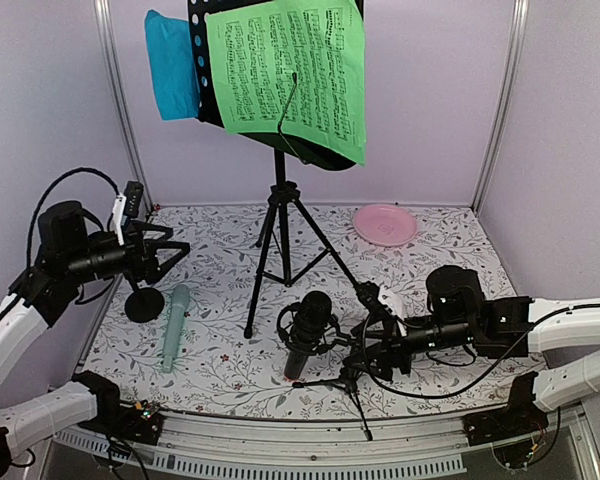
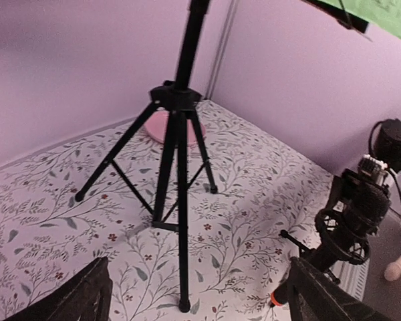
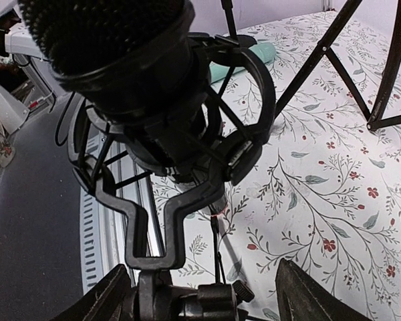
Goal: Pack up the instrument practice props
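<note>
The left end effector [image 2: 199,267] gapes empty, facing the black tripod-legged sheet-music rack [image 2: 180,134]. The right end effector [image 3: 202,266], unclenched, straddles the black cradle support [image 3: 154,227] holding the black microphone [image 3: 120,60].

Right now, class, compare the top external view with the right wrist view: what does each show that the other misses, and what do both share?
Only the top external view shows the green music sheet, the blue sheet, the perforated rack and the pink plate. Only the right wrist view shows the mesh of the black microphone close up. Both share that microphone, its cradle support, the mint-green microphone, the tripod legs and the floral table.
</note>
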Tool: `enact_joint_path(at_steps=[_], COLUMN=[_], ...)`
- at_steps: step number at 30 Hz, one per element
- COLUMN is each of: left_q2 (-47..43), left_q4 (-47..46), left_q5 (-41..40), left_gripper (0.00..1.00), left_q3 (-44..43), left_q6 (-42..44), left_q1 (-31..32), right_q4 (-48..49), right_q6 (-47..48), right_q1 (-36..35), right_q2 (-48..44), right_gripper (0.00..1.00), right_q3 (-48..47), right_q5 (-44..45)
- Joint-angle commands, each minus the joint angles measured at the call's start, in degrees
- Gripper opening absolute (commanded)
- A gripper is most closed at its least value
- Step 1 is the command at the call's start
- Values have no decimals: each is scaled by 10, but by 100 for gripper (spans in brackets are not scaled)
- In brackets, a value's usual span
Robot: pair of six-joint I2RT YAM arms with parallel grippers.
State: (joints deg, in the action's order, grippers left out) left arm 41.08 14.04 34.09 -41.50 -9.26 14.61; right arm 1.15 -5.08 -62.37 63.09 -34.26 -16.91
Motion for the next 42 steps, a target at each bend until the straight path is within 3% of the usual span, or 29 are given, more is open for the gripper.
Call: enact_joint_path(at_steps=[1,4,9,12,14,22,33,42], left_q2=[45,101,208,264,288,360,444,472], left_q4=[-55,-46,48,133,160,147,168,194], left_q5=[144,152,149,134,127,63,124,193], left_gripper=[91,91,87,86,86,86,76,69], left_q3=[-40,-68,-165,-233,-257,-283,-343,-368], left_q6=[85,112,172,211,224,243,270,286], left_q1=[75,152,247,275,287,365,375,378], right_q4=[85,93,91,87,81,66,47,37], right_q6=[-2,-5,1,-2,-5,-2,4,1], right_q1=[-5,-11,-15,-15,-16,-16,-17,-18], right_q2=[20,37,37,30,28,34,60,59], right_gripper=[71,60,45,34,32,15,2,0], right_q3=[13,11,11,12,13,3,-24,-28], right_q5=[-11,-18,-9,-4,-4,-2,-7,6])
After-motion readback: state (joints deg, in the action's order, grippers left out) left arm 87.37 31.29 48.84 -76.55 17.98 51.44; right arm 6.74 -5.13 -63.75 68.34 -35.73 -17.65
